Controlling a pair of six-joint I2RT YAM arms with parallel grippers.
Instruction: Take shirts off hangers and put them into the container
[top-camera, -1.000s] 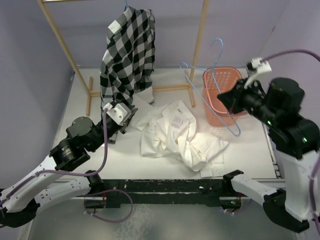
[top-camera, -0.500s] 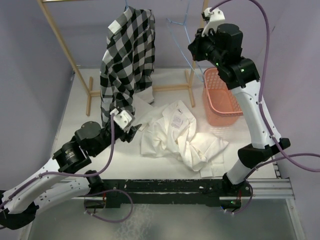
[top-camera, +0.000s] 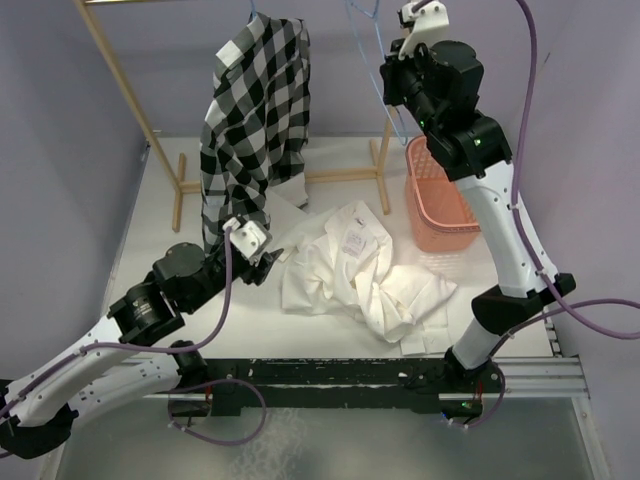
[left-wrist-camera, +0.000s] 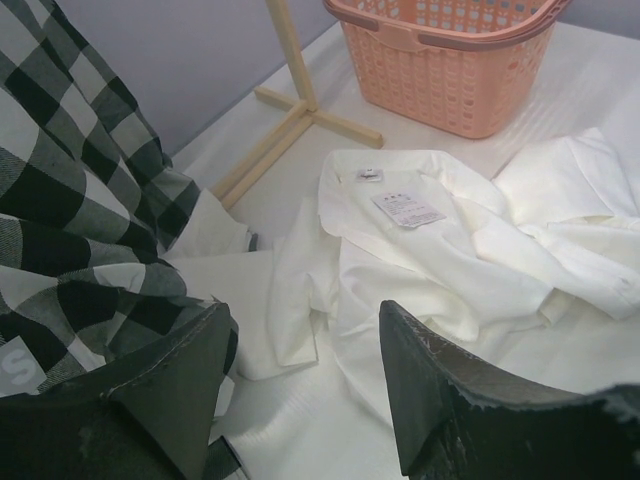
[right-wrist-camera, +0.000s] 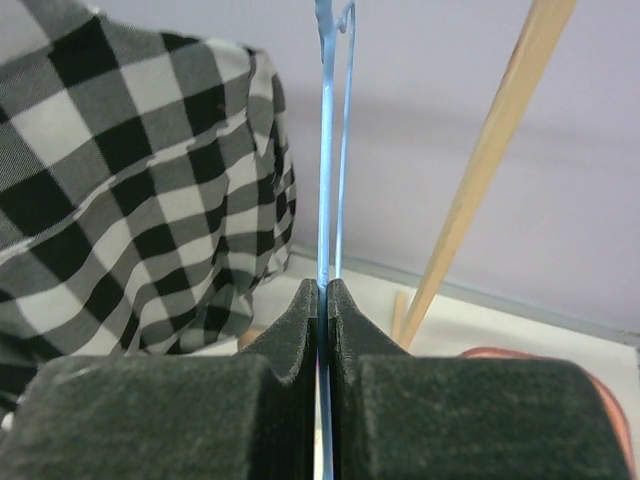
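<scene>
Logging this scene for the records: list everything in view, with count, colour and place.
plaid shirt: one, black-and-white check, hanging from the rack at the far left.
white shirt: one, white, crumpled on the table's middle.
hanger: one plainly seen, light blue, raised beside the rack's right pole.
basket: one, salmon pink, far right of the table.
rack: one, light wood, at the table's back.
table: one, white, under everything.
left claw: open, holding nothing, low by the plaid shirt's hem.
right claw: shut on the hanger.
</scene>
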